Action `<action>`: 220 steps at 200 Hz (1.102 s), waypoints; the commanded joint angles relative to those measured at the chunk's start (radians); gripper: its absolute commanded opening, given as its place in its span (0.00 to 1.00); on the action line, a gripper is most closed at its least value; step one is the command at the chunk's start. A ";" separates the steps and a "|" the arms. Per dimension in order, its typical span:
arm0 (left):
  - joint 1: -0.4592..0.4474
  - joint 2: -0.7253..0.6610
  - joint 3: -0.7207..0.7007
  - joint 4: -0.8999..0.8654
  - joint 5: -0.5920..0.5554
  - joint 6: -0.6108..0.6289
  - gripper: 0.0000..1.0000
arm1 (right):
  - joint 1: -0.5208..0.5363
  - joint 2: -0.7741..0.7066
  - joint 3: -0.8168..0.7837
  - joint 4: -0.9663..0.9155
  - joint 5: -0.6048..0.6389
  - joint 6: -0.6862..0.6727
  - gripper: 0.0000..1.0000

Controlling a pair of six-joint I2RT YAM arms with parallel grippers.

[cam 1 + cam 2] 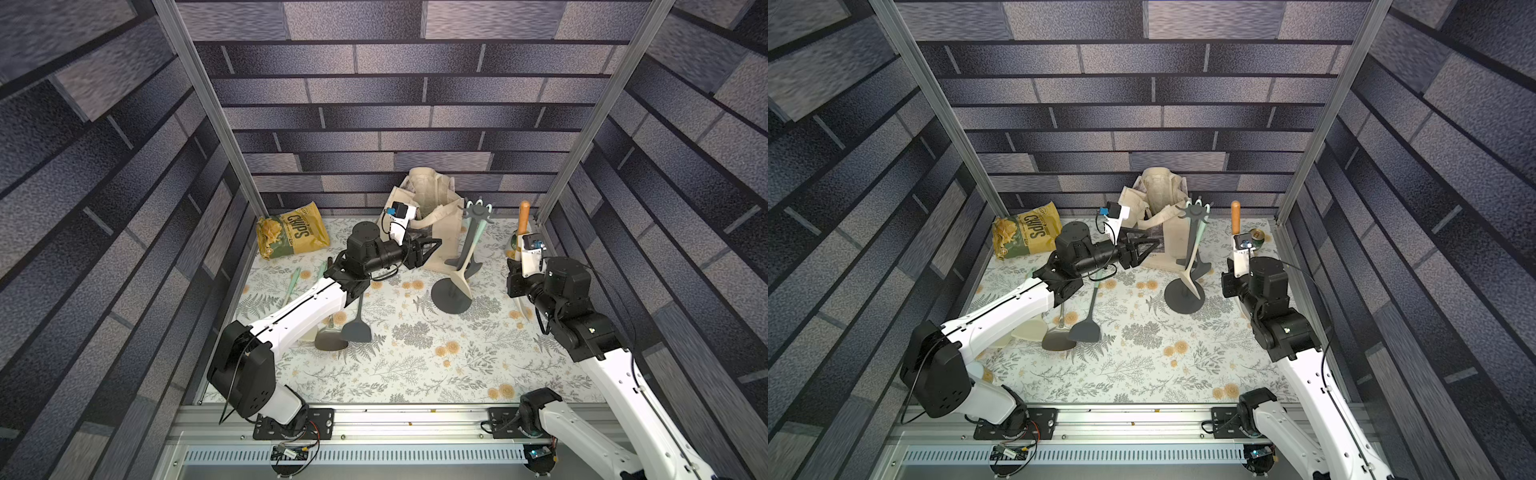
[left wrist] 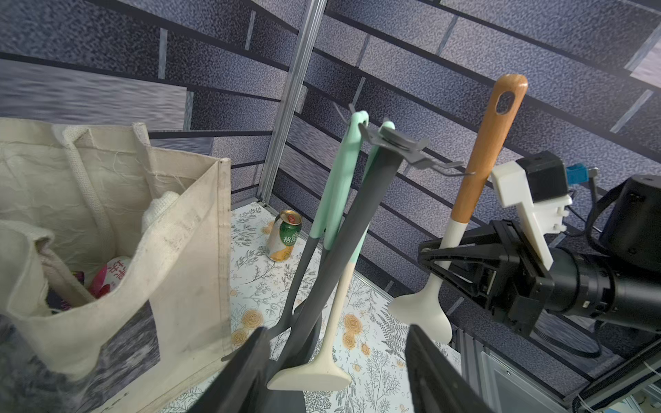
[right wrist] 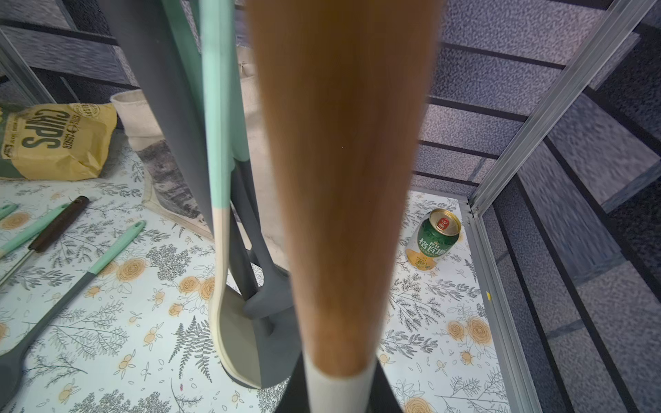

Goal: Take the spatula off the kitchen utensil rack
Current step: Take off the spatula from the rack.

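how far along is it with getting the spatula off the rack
Done: the wood-handled spatula looks clear of the kitchen utensil rack, its hanging hole free of the hooks. In hand: the right gripper is shut on its white neck, holding it upright beside the rack; the left gripper is open near the pole. Left: probably just setting it down. Three mint-handled utensils hang on the rack.

"CHIPS" on snack bag (image 1: 293,235), Chinese-lettered can (image 3: 434,239)

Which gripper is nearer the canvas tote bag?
Left. The left gripper hovers beside the canvas tote bag; the right gripper is beyond the kitchen utensil rack, shut on the wooden-handled spatula.
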 commanded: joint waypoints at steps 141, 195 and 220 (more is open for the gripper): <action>-0.216 -0.176 0.166 -0.148 -0.153 0.141 0.69 | 0.260 0.024 0.017 0.165 0.014 -0.080 0.00; -0.290 -0.110 0.254 -0.203 -0.319 0.188 0.70 | 0.419 0.041 -0.003 0.228 0.155 -0.128 0.00; -0.312 -0.098 0.247 -0.186 -0.390 0.180 0.69 | 0.476 0.045 -0.027 0.287 0.232 -0.151 0.00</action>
